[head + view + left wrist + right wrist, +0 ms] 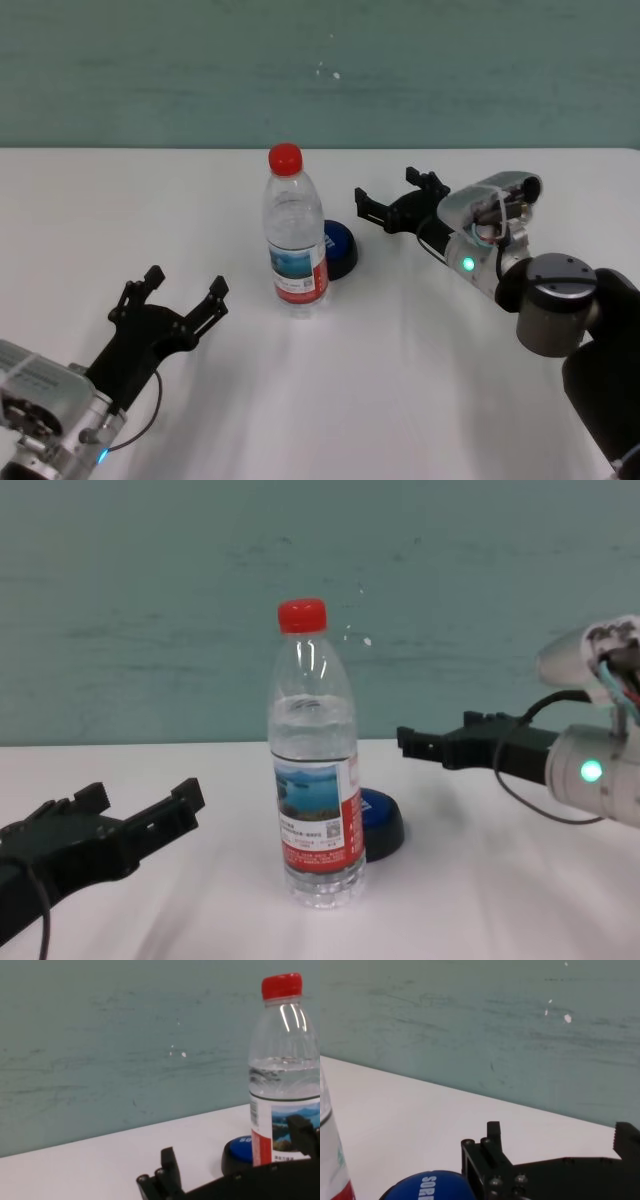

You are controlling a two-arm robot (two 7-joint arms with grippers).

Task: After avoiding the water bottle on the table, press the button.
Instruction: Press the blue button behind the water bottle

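The water bottle [297,235] stands upright mid-table, with a red cap and a red-and-white label; it also shows in the chest view [315,770] and the left wrist view [285,1075]. The blue-topped button [341,248] on its black base sits just behind and to the right of the bottle, partly hidden by it; it also shows in the chest view [385,820] and the right wrist view [427,1187]. My right gripper [385,190] is open and empty. It hovers above the white table [420,400], right of the button and clear of the bottle. My left gripper [185,282] is open and empty at the front left.
A teal wall [320,70] rises behind the table's far edge. The bottle stands between my left gripper and the button. My right forearm [560,300] reaches in from the right side.
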